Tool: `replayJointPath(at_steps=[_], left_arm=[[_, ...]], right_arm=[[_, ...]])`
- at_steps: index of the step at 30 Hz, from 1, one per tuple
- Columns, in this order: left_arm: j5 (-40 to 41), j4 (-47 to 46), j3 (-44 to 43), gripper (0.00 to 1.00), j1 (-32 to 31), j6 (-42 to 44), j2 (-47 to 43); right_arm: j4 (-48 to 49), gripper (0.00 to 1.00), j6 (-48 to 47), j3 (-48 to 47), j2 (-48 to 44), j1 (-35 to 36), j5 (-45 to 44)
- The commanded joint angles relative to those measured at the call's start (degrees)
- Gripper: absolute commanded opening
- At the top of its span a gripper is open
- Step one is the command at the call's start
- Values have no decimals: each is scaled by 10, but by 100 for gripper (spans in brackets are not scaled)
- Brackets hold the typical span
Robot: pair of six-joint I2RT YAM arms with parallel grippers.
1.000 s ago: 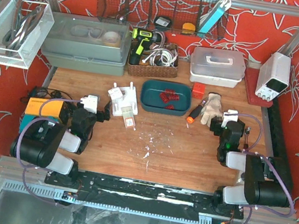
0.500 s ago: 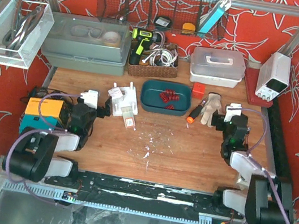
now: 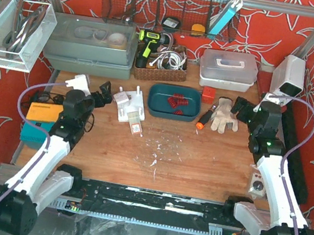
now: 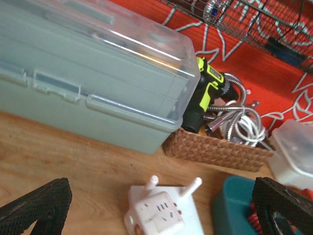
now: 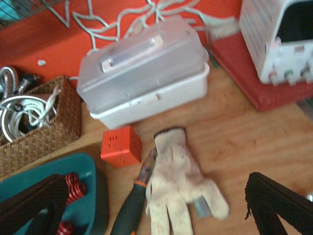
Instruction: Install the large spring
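Several red springs (image 3: 176,101) lie in a teal tray (image 3: 156,106) at the back middle; which one is the large spring I cannot tell. They show in the right wrist view as springs (image 5: 73,186) at the lower left. A white fixture with two pegs (image 3: 130,106) stands left of the tray; this fixture (image 4: 161,215) is just ahead of my left gripper (image 4: 159,208). The left gripper (image 3: 102,93) is open and holds nothing. My right gripper (image 3: 240,107) is open and empty, above a white glove (image 5: 178,181).
A grey-green lidded box (image 3: 90,46), a wicker basket with a drill (image 3: 160,64) and a white lidded box (image 3: 228,69) line the back. An orange cube (image 3: 209,94) and an orange-handled tool (image 3: 205,118) lie by the glove. A power supply (image 3: 288,79) stands at the back right.
Both grippers have risen almost straight up. Both stayed open.
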State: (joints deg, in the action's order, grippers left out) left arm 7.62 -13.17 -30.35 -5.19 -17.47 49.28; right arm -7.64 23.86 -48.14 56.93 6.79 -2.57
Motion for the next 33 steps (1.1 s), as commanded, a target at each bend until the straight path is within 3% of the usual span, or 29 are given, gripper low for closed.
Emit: replayJointPath(at_steps=[1,5,8,12,16,21,24,29,33], left_arm=[[-34,153,-17,100,2,-135,-59],[-116,147,28,100,2,-186,-124],[-167,140,55,100,2,-214,-153],[-227,148,58,99,2,-239,-137],[-262,151,56,94,-7,-237,-99],[-209,161,63,76,-53,-232,-79],[-138,177,58,67,-106,-233,-64],[-9,226,14,63,-215,-215,13],[53,242,-15,59,-269,-214,79]], right_arm=[[-166,99,92,-12,-3,-4,36],[-158,99,97,-7,-1,-3,140],[-176,99,103,-4,-6,6,162],[-180,99,67,10,-33,58,155],[-133,98,33,45,-48,119,203],[-63,97,16,98,-46,190,210],[-54,95,-4,100,-23,239,195],[-40,95,-40,106,-6,348,85],[11,95,-42,138,2,383,38]])
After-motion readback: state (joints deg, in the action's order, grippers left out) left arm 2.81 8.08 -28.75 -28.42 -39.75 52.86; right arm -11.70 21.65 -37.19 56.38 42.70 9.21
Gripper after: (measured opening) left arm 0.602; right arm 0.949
